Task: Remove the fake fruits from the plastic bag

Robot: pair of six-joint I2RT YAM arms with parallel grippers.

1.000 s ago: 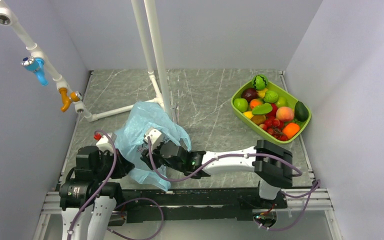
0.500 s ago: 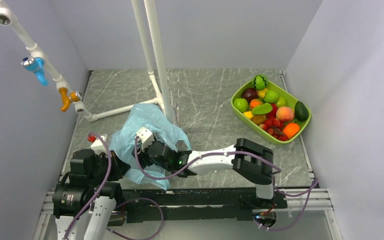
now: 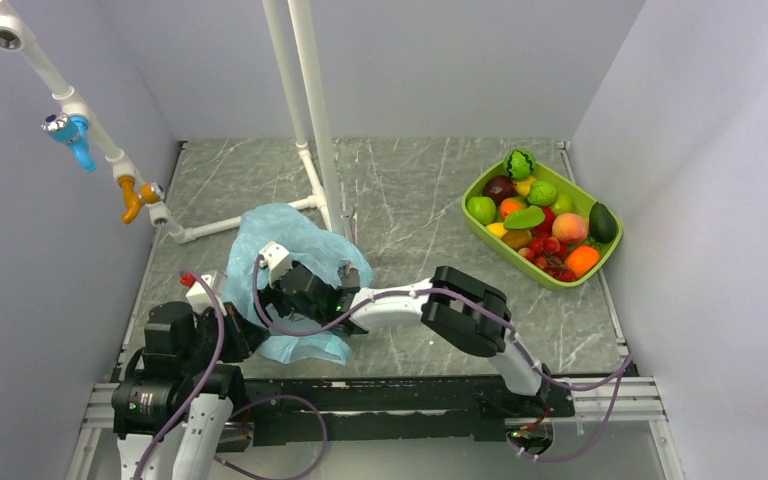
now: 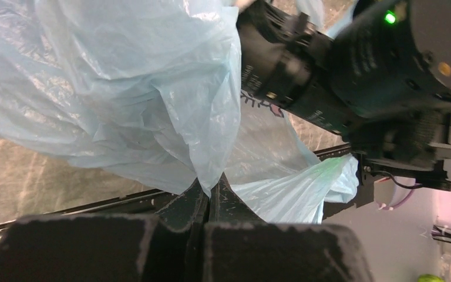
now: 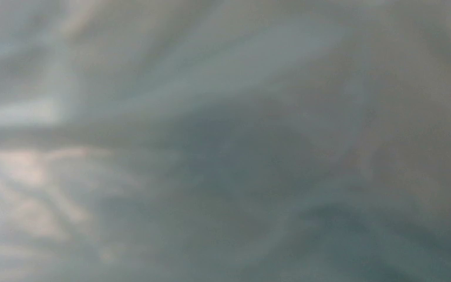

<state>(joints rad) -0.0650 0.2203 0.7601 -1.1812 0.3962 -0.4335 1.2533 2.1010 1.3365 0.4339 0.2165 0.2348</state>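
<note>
From above: the thin, crinkly light-blue plastic bag (image 3: 295, 235) lies crumpled on the grey marbled table (image 3: 420, 200), near the left front. The right arm (image 3: 400, 300) reaches into it, and its right end effector is buried in the film. The left end effector (image 3: 245, 335) sits at the bag's near edge. The small glossy fake fruits (image 3: 535, 215) are heaped in the lime-green plastic tray (image 3: 492, 241), well apart to the right.

Left wrist: the fingers (image 4: 194, 200) are clenched on a fold of bag film.

Right wrist: nothing but blurred pale film, so I cannot tell whether this end effector is released or clenched.
</note>
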